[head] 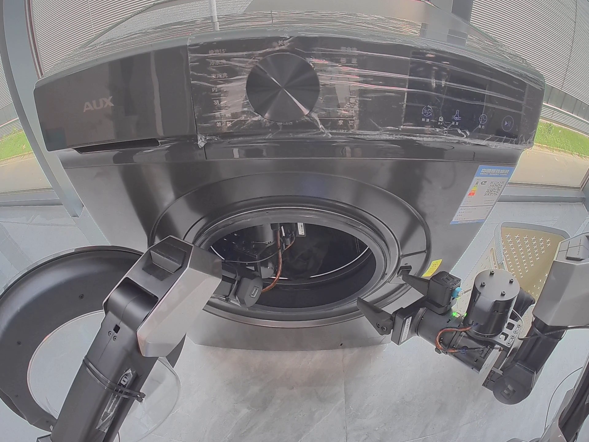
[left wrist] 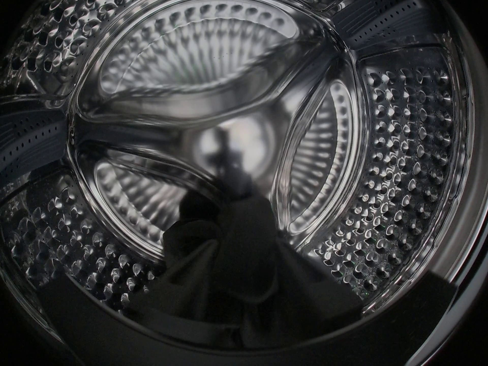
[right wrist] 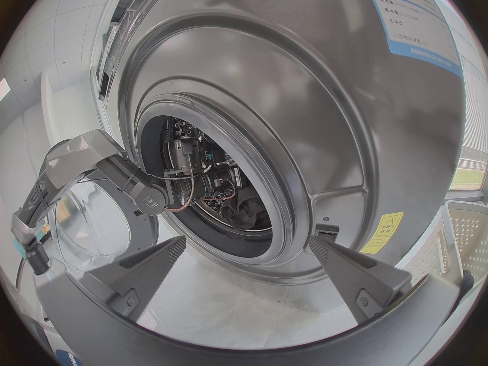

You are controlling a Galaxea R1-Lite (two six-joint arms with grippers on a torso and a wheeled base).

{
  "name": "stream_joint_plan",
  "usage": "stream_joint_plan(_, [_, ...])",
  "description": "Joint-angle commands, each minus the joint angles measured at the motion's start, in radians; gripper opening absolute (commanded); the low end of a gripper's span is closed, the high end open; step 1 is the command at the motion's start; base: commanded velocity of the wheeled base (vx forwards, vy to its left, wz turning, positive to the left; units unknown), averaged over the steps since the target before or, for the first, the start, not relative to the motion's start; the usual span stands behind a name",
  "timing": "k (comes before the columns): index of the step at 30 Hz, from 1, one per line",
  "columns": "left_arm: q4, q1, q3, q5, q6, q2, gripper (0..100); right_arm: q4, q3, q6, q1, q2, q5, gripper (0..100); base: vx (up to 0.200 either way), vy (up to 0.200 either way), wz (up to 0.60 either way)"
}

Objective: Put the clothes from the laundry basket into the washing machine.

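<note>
Dark garment (left wrist: pixel 239 260) lies in washer drum (left wrist: pixel 406 153). Left gripper (head: pixel 270 240) inside, grip cannot tell. Right gripper (right wrist: pixel 246 241) empty, spread apart. Laundry basket (head: pixel 534 253) contents hidden.

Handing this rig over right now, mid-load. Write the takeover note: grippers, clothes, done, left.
Left gripper: inside the drum of the washing machine, by the dark clothes lying at its bottom.
Right gripper: open, empty, in front of the machine, right of the opening.
Door open on the left; laundry basket on the right, contents hidden.
Done: some clothes in. Left: check the basket, load any remainder.
</note>
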Motion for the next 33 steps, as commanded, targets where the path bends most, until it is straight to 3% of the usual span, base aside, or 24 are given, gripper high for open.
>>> stream_joint_plan(1, [-0.001,-0.004,0.012,0.0,-0.002,-0.001,100,0.0,0.0,0.0,0.0,0.001,0.0,100,0.0,0.0,0.0])
stream_joint_plan(6, [-0.006,-0.011,0.032,0.002,-0.002,-0.007,100,0.0,0.0,0.0,-0.002,0.001,0.0,100,0.0,0.0,0.0])
stream_joint_plan(19, [-0.087,-0.103,0.494,-0.004,0.028,-0.195,100,0.0,0.002,0.0,-0.002,0.001,0.0,100,0.0,0.0,0.0])
stream_joint_plan(33, [-0.244,-0.201,0.845,-0.009,0.035,-0.346,100,0.0,0.013,0.002,-0.005,0.0,-0.001,100,0.0,0.0,0.0])
